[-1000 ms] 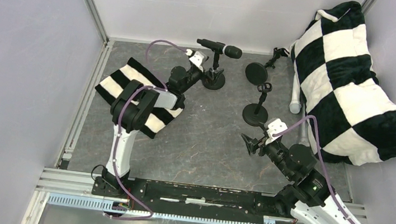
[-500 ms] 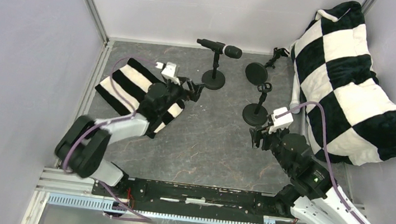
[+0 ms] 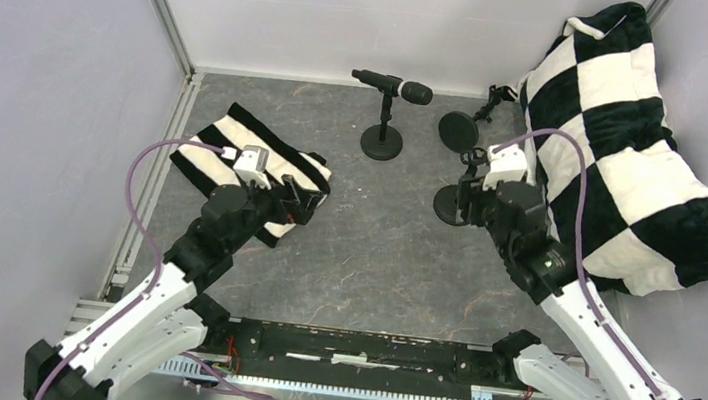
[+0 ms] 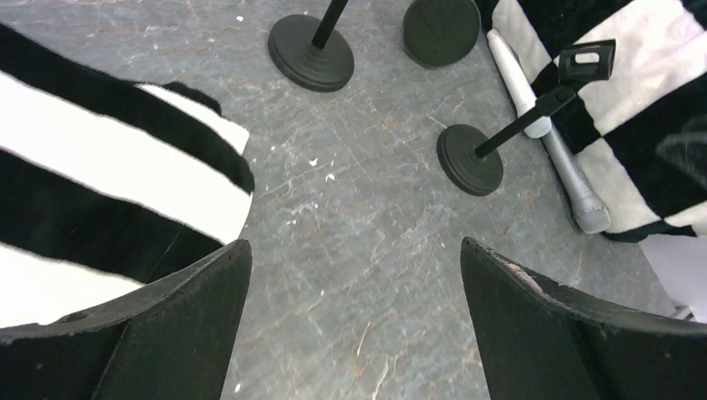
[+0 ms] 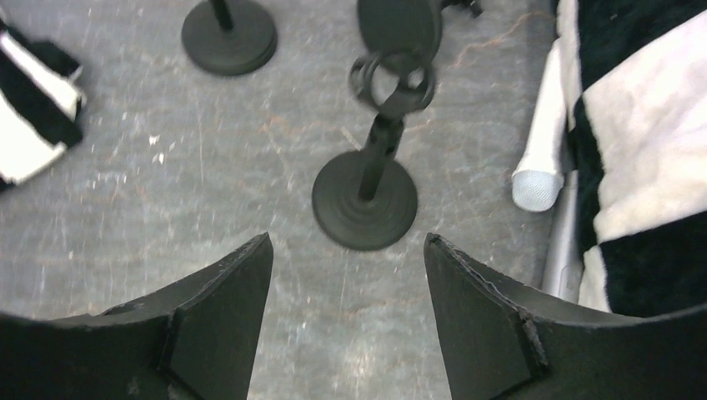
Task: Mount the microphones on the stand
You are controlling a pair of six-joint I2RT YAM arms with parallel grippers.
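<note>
The black microphone point(image 3: 393, 86) sits clipped on the far stand point(image 3: 382, 141). The white microphone point(image 5: 542, 125) and the silver-grey microphone point(image 5: 565, 242) lie on the floor against the checkered pillow; both also show in the left wrist view, white point(image 4: 513, 75) and silver-grey point(image 4: 575, 179). An empty stand point(image 5: 367, 196) with a ring clip stands upright just ahead of my right gripper point(image 5: 348, 246), which is open and empty. A third stand point(image 3: 458, 131) lies tipped at the back. My left gripper point(image 3: 302, 199) is open and empty over the edge of the striped cloth.
A black-and-white striped cloth point(image 3: 234, 156) lies at the left under my left wrist. A big checkered pillow point(image 3: 626, 161) fills the right side. Grey walls and a metal frame enclose the floor.
My left gripper has drawn back from the black microphone's stand toward the near left, over the cloth. My right gripper has moved forward up to the empty upright stand.
</note>
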